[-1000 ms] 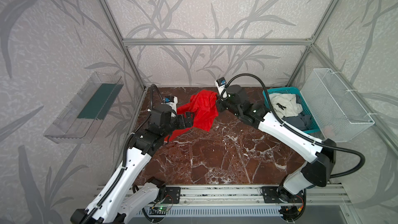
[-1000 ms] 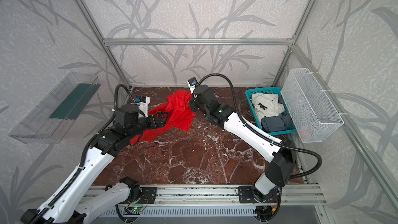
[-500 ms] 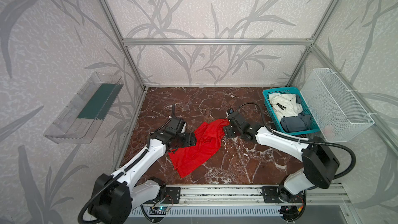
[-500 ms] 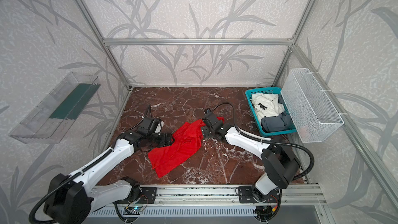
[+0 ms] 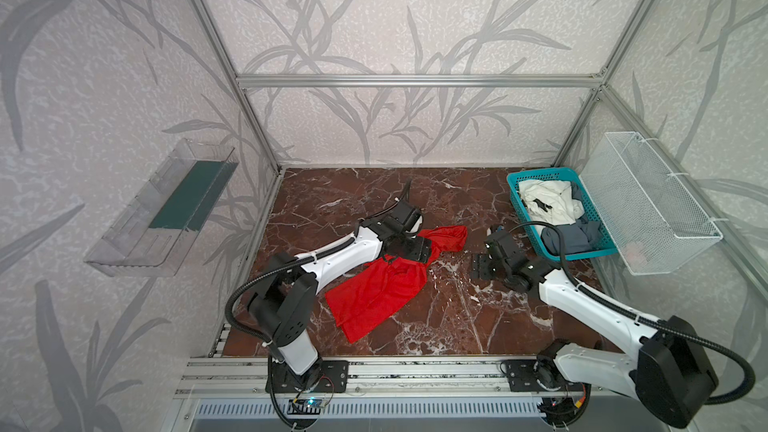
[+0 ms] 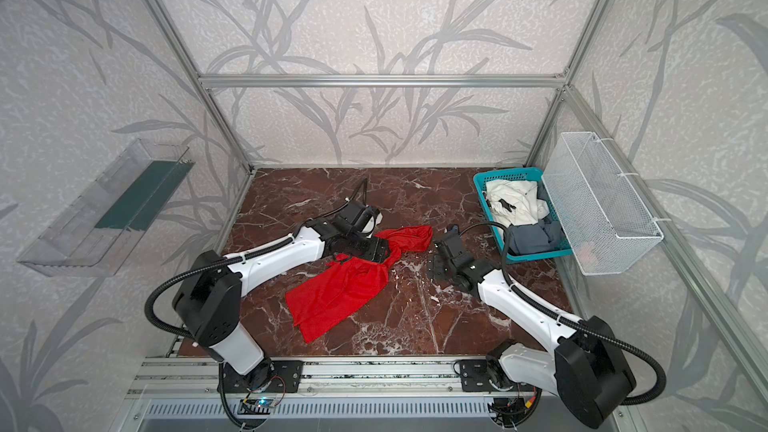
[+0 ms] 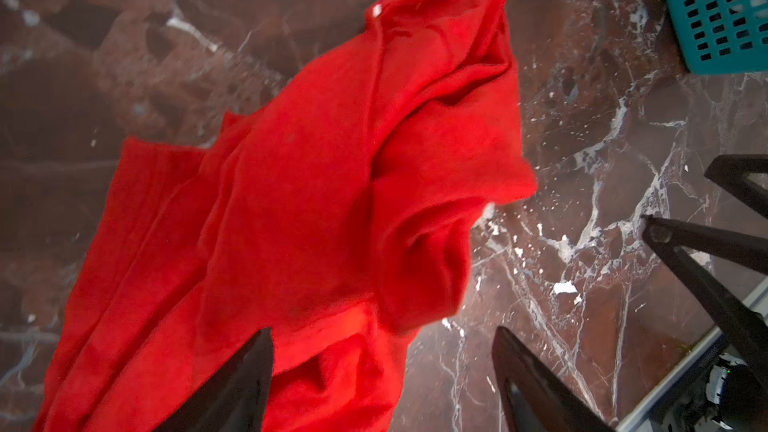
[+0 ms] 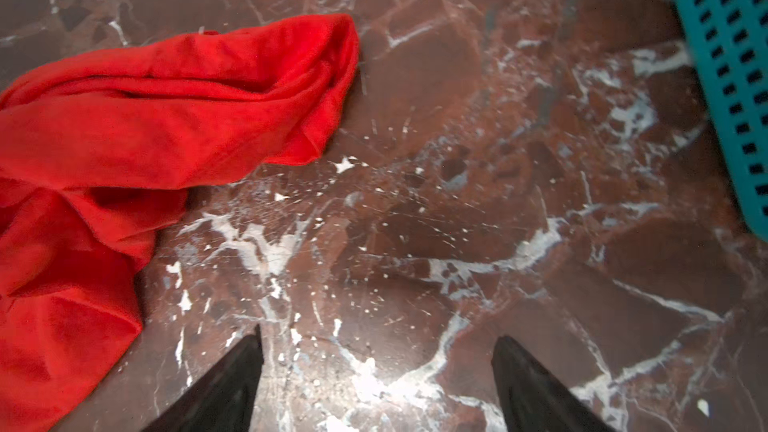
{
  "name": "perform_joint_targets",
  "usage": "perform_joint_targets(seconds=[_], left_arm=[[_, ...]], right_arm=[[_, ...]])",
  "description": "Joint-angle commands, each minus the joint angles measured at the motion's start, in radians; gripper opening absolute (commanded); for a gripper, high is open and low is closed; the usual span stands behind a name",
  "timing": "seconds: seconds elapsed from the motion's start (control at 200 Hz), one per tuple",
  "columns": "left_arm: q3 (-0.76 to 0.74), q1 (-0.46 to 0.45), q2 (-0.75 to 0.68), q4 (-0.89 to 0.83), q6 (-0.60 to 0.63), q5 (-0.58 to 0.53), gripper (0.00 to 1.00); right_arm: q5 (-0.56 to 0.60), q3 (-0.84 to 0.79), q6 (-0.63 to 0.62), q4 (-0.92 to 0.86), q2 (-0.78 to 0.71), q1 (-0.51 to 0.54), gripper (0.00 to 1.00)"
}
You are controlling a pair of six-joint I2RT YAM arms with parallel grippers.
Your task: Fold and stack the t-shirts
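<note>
Bunching is the risk: the red tee [image 5: 374,288] lies twisted on the tabletop [image 5: 457,317], the left end effector [image 7: 382,330] gaping over it, the right end effector [image 8: 378,332] gaping empty beside it, so a pinch may catch several layers.

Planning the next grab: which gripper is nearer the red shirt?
Left. The left gripper is directly over the red shirt; the right gripper is off to its side, above the table.
</note>
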Motion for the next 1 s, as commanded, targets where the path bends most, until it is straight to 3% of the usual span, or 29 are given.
perform_joint_targets(seconds=[0.0,0.155,0.235,0.31,0.455,0.855,0.995], left_arm=[[0.122,-0.039,0.076,-0.072,0.071,-0.117,0.81],[0.307,-0.055,0.232,-0.188,0.126,-0.213,0.73],[0.39,-0.059,0.309,-0.247,0.145,-0.247,0.52],[0.44,-0.06,0.341,-0.268,0.149,-0.245,0.23],[0.51,-0.06,0.345,-0.27,0.135,-0.2,0.0],[0.527,-0.06,0.256,-0.264,0.082,-0.145,0.0],[0.664,-0.061,0.247,-0.293,0.074,-0.1,0.0]], right_arm=[[-0.077,-0.036,0.012,-0.025,-0.052,-0.046,0.88],[-0.098,-0.059,-0.002,-0.037,-0.091,-0.072,0.89],[-0.112,-0.069,-0.002,-0.04,-0.118,-0.084,0.89],[-0.116,-0.074,-0.005,-0.045,-0.145,-0.09,0.89],[-0.124,-0.077,-0.015,-0.051,-0.18,-0.109,0.89],[-0.159,-0.078,-0.024,-0.051,-0.21,-0.12,0.88],[-0.156,-0.065,-0.018,-0.058,-0.221,-0.122,0.88]])
